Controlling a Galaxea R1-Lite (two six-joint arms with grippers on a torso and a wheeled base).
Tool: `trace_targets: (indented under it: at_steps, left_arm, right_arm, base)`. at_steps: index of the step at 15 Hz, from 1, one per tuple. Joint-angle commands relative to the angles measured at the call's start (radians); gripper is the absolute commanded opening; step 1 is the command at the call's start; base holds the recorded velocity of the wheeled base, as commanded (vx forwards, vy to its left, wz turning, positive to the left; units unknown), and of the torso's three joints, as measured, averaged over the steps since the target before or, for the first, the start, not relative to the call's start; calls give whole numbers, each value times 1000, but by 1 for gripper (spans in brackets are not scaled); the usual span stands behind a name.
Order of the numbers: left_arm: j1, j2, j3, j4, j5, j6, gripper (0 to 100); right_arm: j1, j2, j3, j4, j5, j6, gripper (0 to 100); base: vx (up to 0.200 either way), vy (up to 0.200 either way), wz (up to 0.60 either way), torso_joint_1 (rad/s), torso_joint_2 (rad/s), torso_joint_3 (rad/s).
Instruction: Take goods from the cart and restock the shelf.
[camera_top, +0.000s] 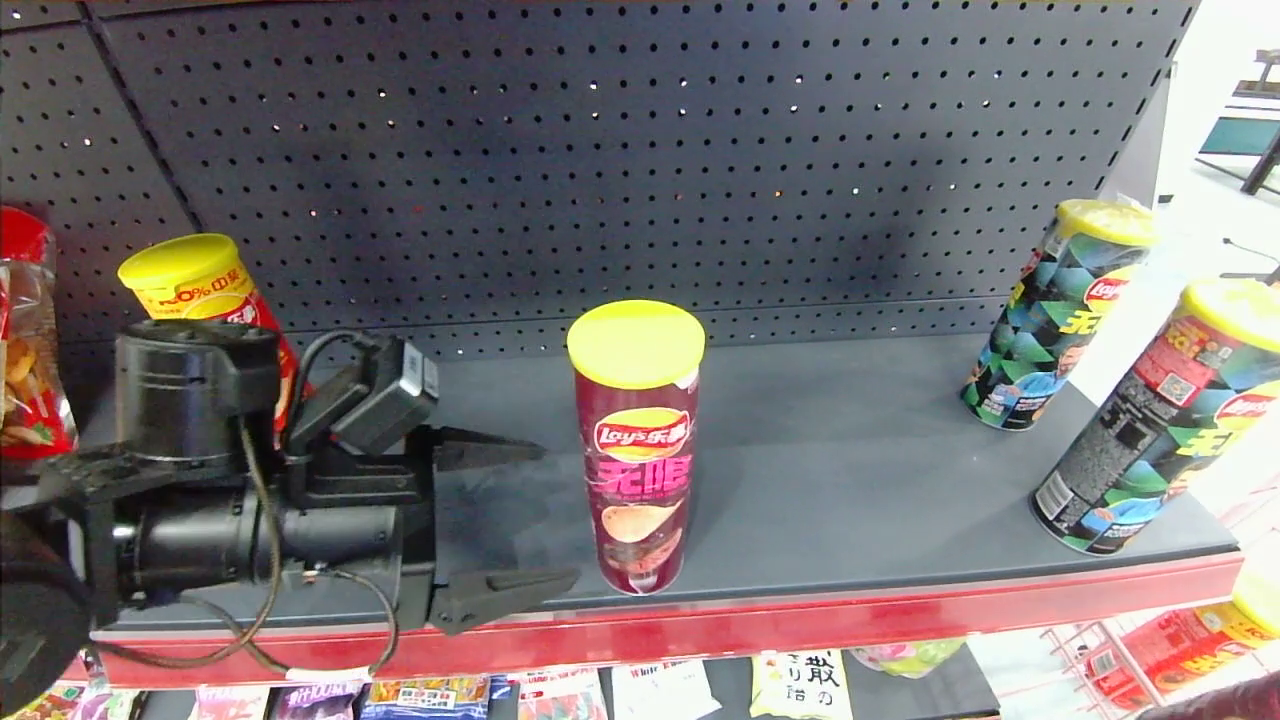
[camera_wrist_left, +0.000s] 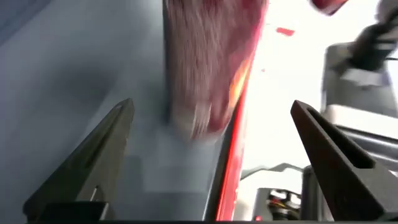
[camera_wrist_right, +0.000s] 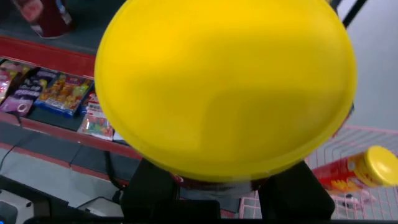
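Right gripper (camera_wrist_right: 221, 198) grips yellow-lidded can (camera_wrist_right: 225, 87); left gripper (camera_top: 555, 515) spread wide.

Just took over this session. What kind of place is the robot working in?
Most likely a shop aisle. A red-edged shelf with a pegboard back carries upright chip cans, snack packets fill the tier below, a wire cart holds more cans, and the right gripper holds a yellow-lidded can.

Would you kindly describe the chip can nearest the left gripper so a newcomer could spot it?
Find the dark grey shelf with the red front lip. Midway along, near that lip, a maroon can with a yellow lid stands upright beside the open left gripper. Unlike the red-and-yellow can and black-and-teal cans, it is maroon.
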Motion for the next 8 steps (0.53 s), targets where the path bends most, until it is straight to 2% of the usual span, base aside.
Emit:
trace_targets:
  at_steps: [1,2,3,5,8]
  left_arm:
    - [75,-212,150,-6,102,-2,100]
    - [75,-269,204,-6,162,-4,100]
    - [75,-324,256,-5,183,-5,100]
    - [75,-387,313,-6,189,-13,100]
    - [75,-430,321,-6,195,-24,100]
  right_arm:
    - [89,308,-139,-101,56,-27,0]
    - [139,390,-180,-149,56,-28,0]
    - [191,485,-231,-195,54,-25,0]
    - [258,637,-337,-239,56,-24,0]
    - [347,808,-489,-241,56,-22,0]
  base:
    - [0,0,0,0,0,0]
    - [0,0,0,0,0,0]
    - [0,0,0,0,0,0]
    - [0,0,0,0,0,0]
    - [0,0,0,0,0,0]
